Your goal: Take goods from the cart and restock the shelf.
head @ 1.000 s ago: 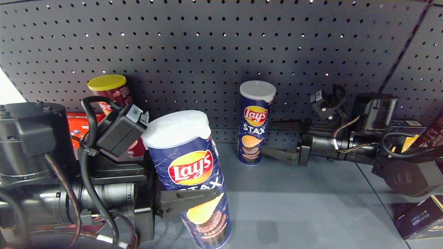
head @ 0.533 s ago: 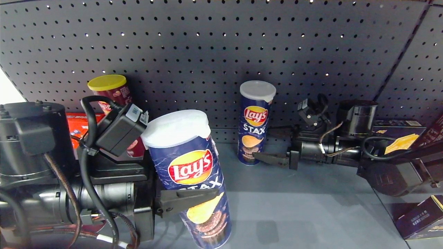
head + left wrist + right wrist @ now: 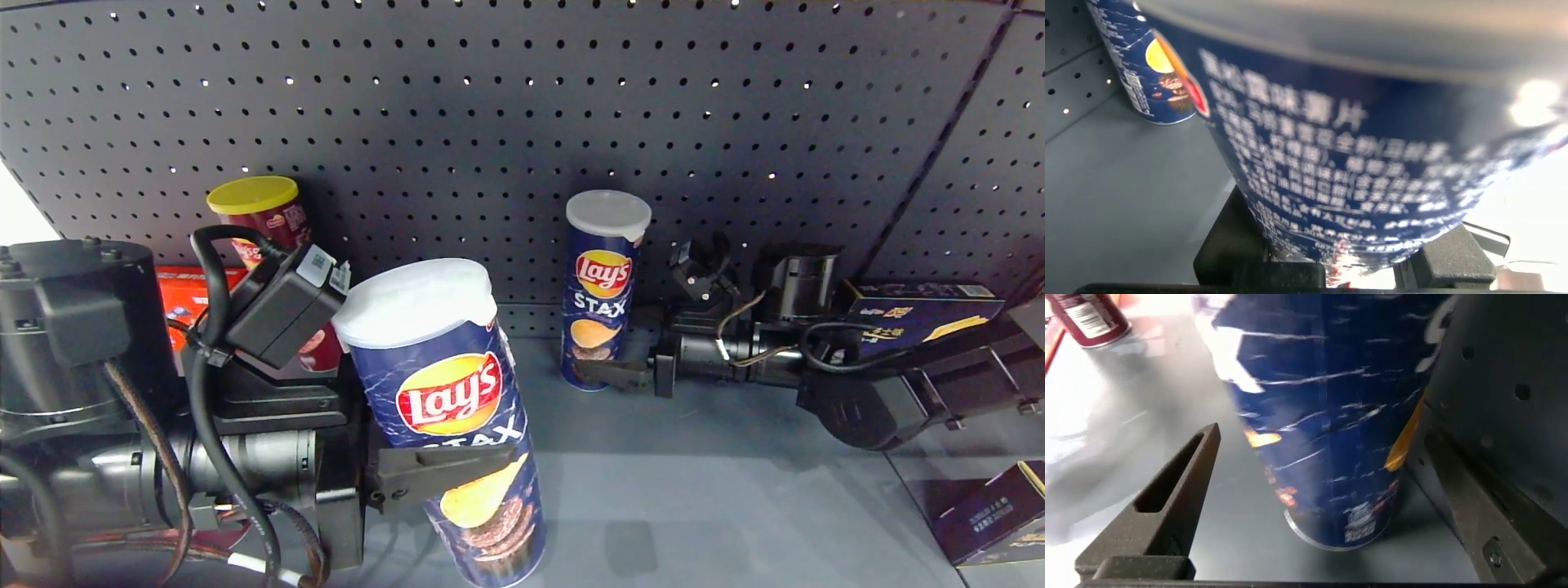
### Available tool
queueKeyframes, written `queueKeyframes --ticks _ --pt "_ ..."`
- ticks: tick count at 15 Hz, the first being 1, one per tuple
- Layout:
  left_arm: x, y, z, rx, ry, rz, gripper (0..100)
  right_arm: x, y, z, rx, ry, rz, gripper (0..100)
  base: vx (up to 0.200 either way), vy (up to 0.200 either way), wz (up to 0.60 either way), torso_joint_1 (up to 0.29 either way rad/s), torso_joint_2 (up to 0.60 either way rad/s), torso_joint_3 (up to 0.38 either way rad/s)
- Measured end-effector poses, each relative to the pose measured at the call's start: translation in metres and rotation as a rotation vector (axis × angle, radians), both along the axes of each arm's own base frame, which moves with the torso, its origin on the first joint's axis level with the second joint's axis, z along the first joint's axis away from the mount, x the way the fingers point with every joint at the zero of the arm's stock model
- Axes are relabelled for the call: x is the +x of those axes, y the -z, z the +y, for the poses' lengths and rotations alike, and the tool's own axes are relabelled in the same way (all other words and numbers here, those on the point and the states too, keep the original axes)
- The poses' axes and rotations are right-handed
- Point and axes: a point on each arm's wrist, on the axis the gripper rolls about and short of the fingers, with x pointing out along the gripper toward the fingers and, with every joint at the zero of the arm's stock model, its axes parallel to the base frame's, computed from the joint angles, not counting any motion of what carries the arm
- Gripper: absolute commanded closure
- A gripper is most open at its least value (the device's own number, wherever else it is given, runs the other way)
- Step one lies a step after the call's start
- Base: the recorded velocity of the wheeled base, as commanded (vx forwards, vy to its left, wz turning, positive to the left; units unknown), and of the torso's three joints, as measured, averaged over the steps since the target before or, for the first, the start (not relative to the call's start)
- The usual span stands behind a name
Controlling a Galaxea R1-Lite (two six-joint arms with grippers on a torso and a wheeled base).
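Right pincer (image 3: 1321, 439), seemingly spread, grey shelf (image 3: 694, 490)

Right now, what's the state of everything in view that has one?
near blue can: lid on, held low on its body in the left gripper
left gripper: shut on the near blue can
far blue can: lid on, standing upright on the shelf
right gripper: open, one finger on each side of the far blue can's base
red can: yellow lid on, upright
dark box: lying flat, closed

Yellow-lidded red can (image 3: 261, 214) beside red box (image 3: 178, 302); dark blue box (image 3: 914, 309) at right
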Motion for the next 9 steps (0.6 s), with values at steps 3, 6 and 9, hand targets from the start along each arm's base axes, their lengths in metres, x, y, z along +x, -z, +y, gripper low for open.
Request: queueKeyframes --ticks 3,6,9 --pt "0.0 0.001 0.0 0.001 0.0 0.003 100 0.006 0.004 0.005 -0.002 -0.002 0.003 0 0.0 0.0 0.0 0.0 0.0 0.0" --pt "0.0 0.001 0.0 0.002 0.0 0.003 100 0.01 0.009 0.008 -0.006 -0.005 0.012 100 0.0 0.0 0.0 0.0 0.0 0.0" --pt "0.0 0.001 0.0 0.002 0.0 0.003 100 0.011 0.012 0.011 -0.008 -0.008 0.015 100 0.0 0.0 0.0 0.0 0.0 0.0"
